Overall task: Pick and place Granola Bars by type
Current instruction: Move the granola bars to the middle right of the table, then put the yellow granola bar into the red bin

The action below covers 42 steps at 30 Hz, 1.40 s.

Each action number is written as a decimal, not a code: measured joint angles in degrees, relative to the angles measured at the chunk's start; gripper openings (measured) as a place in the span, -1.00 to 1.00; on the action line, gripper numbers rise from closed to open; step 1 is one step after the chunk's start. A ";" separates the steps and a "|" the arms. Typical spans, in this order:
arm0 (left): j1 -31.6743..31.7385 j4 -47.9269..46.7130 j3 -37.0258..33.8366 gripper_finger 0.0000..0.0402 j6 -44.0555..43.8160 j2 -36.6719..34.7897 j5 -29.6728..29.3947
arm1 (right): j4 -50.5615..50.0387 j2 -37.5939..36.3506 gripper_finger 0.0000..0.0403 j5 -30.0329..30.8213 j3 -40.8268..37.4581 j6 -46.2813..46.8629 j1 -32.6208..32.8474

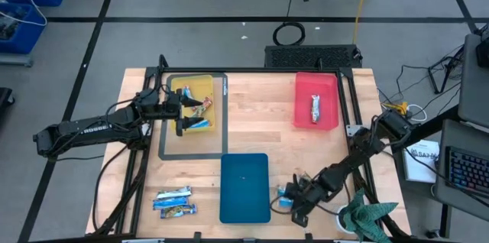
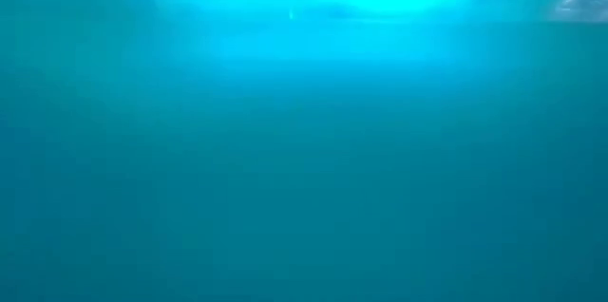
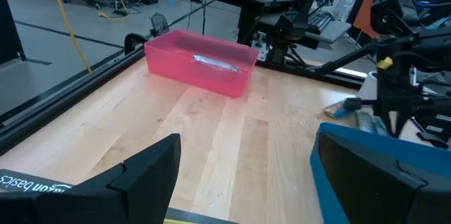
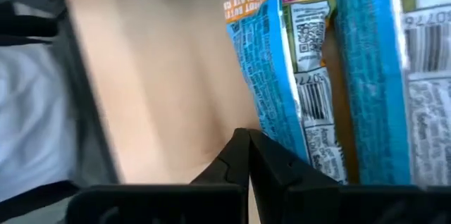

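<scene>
Multicoloured and blue granola bars lie in the yellow tray. My left gripper hovers at that tray's left side, open, with nothing between its fingers. A silver-wrapped bar lies in the red tray. Three mostly blue bars rest flat on the wood near the table's front left. My right gripper is low beside the blue tray, shut, with its tips at the edge of blue-and-white bars lying flat on the table. My right gripper's shut fingertips stand at the wrapper edge of a blue-and-white bar that lies flat on the table. I cannot tell whether they touch it.
A crumpled green cloth sits at the front right corner, close to the right arm. The blue tray's wall fills the low view. A grey frame outline surrounds the yellow tray. Bare wood lies between the trays at the table's middle.
</scene>
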 joint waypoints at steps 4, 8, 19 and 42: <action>0.02 -0.09 0.00 0.68 0.00 0.00 0.04 | -3.94 -0.15 -1.00 0.30 0.11 -3.41 -2.56; 0.02 -0.97 0.00 0.68 0.02 0.00 0.03 | -6.61 -0.19 -1.00 1.21 0.11 -5.44 -4.37; 0.00 -2.97 0.00 0.68 0.28 0.00 0.02 | -13.86 -0.14 -1.00 21.18 0.10 -2.65 -7.05; -0.09 -3.31 0.00 0.68 0.64 0.00 -0.01 | -16.51 -36.88 -0.92 19.60 -0.29 -22.62 -5.75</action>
